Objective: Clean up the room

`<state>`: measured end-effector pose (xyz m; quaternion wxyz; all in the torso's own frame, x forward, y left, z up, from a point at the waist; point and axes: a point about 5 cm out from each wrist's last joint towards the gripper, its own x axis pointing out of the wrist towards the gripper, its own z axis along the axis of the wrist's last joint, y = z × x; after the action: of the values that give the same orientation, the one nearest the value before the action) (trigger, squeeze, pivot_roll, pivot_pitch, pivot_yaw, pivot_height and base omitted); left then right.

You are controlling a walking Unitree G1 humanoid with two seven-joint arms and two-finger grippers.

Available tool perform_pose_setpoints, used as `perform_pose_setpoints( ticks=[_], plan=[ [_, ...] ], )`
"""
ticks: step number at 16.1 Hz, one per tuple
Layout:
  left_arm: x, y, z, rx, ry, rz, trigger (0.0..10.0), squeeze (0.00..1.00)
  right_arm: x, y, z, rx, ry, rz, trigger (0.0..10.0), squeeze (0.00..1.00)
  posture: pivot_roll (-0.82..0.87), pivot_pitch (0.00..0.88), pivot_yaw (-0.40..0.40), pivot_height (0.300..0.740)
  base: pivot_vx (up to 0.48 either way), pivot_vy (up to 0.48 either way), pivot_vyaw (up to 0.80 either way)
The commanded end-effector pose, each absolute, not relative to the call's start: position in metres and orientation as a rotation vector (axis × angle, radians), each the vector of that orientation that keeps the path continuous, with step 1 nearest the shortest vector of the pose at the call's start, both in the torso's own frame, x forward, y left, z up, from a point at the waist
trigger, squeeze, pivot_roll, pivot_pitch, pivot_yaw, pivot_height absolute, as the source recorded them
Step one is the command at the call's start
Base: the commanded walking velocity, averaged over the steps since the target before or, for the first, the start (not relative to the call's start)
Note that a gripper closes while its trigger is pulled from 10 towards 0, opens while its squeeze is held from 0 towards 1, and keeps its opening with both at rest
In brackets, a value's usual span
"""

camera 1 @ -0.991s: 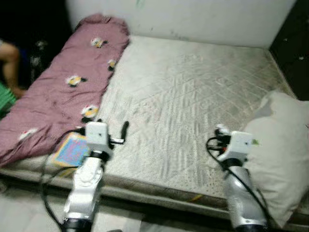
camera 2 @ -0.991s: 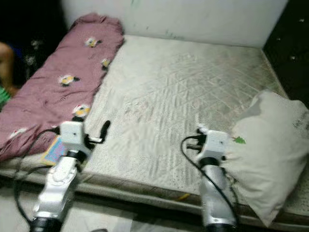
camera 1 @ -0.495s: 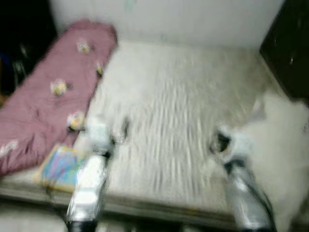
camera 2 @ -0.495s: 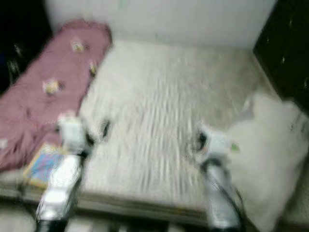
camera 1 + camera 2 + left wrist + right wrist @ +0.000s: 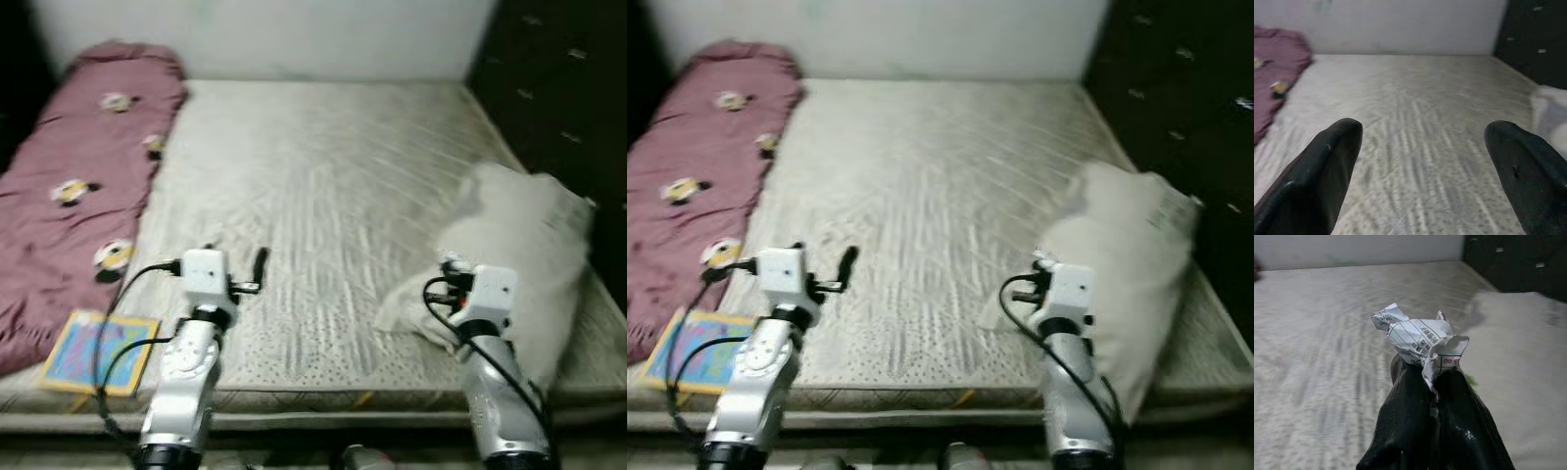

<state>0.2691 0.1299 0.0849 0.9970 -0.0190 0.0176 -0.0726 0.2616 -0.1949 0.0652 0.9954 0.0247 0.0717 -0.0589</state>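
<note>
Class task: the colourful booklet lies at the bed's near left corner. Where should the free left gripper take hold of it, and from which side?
Grip the booklet by its near edge, coming in from the bed's front. It lies flat on the mattress, so only an edge offers the jaws purchase. The left gripper is open and likely closest.

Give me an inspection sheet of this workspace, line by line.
Surface: bare mattress, quilted.
Job's things: crumpled paper pinched in the right gripper; colourful book at the mattress's near left corner.
Clutter: maroon blanket along the left side; white pillow on the right.
Grippers: left gripper open, holding nothing; right shut.
Cables: black leads looped at both wrists.
Surroundings: pale wall behind; dark cabinet to the right.
</note>
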Motion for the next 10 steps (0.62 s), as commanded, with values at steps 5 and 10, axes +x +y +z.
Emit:
perform_pose_setpoints(
  ticks=[5,10],
  plan=[
    [0.2712,0.1339,0.0863,-0.03,0.033,-0.133,10.0,0.0,0.2645,-0.1909,0.0668,0.052,0.134,-0.102,10.0,0.0,-0.03,0.056,-0.001,0.74,0.0,0.472,-0.4],
    [0.273,0.1328,0.0866,-0.038,0.033,-0.134,10.0,0.0,0.2652,-0.1898,0.0666,0.046,0.13,-0.094,10.0,0.0,-0.03,0.051,-0.005,0.74,0.0,0.458,0.0]
  ],
)
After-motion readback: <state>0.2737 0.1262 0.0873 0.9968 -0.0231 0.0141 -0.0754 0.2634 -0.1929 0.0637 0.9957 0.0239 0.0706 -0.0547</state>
